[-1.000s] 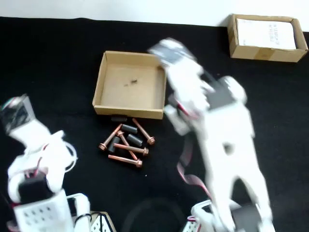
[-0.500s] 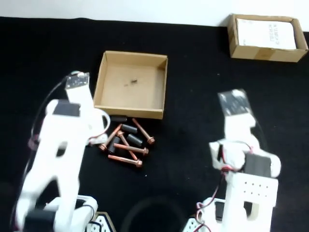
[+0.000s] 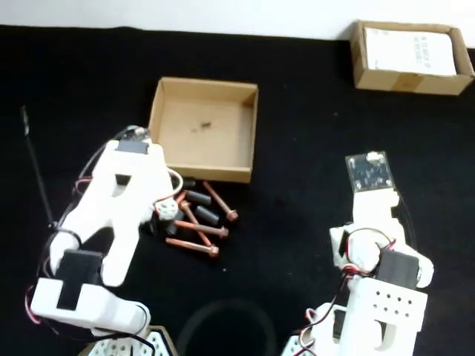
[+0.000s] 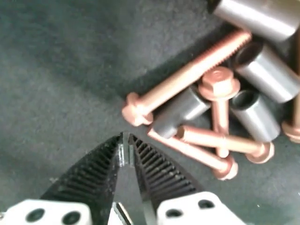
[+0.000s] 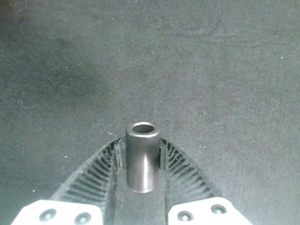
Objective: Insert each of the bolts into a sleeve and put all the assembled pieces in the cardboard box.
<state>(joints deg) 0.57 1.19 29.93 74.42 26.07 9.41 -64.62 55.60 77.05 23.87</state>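
Sleeve (image 5: 142,157) held in right gripper (image 5: 142,144), clamped between the toothed fingers, its long axis along them, one open end showing at the tips. That arm sat well apart from the pile (image 3: 194,219). Left gripper (image 4: 124,143) was pinched together on nothing, tips just beside the hex head of the nearest bolt (image 4: 187,72). The bolt's long axis ran slantwise away from the tips, with a loose sleeve (image 4: 180,110) touching its shank. Left arm was clearly nearer the pile. Cardboard box (image 3: 200,172) stood just behind the pile, nothing in it. Judgement: the jaws would need to open and straddle the shank crosswise.
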